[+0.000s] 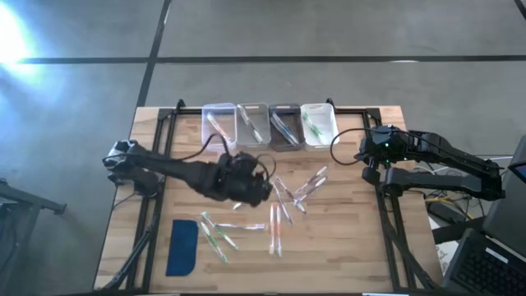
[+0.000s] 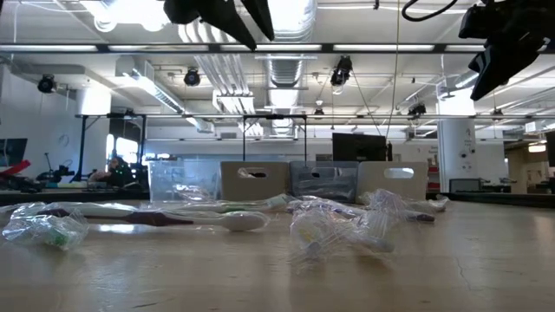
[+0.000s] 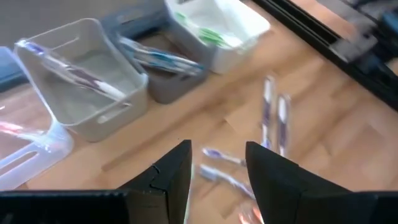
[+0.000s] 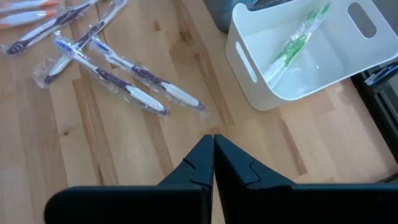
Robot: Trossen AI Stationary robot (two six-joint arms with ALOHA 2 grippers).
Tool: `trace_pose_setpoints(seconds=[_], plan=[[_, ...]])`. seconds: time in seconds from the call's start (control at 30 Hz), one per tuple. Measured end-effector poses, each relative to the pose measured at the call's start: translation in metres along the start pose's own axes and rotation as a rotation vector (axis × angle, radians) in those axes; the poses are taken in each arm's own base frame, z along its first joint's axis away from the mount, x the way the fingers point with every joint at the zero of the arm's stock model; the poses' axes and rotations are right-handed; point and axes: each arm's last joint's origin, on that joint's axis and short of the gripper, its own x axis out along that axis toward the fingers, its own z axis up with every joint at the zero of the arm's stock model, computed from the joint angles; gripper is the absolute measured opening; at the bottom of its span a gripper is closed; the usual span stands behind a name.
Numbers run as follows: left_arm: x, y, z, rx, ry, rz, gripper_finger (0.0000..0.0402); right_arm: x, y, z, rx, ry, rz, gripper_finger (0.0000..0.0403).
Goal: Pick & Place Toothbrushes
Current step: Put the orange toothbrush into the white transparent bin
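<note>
Surface: wooden table (image 1: 345, 247) under my cameras, large lit hall behind.
Toothbrushes (image 1: 289, 197): wrapped, loose across the table's middle; a second cluster near the blue pad; one or two already in each bin.
Bins (image 1: 267, 126): four in a row at the far edge, one clear, two grey, one white.
Left hand (image 1: 246, 191): I see it above the loose toothbrushes at mid-table, fingers (image 3: 171, 177) partly apart, nothing between them.
Right hand (image 4: 213, 155): fingers pressed together, empty, just beside the white bin (image 4: 298, 59), which holds a green toothbrush.
Blue pad (image 1: 182, 247): flat, near the front left edge.
</note>
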Motion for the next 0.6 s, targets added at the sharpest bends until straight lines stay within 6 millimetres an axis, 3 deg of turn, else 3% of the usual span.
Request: trace_pose_setpoints(seconds=[0.4,0.6], plan=[[-0.025,-0.014,-0.025,0.09,0.07,-0.103,0.0154,0.0,0.0,0.0,0.0,0.0,0.0,0.0008],[-0.045,-0.004,-0.027,0.039,0.063,-0.077,0.0148,0.0,0.0,0.0,0.0,0.0,0.0,0.0008]])
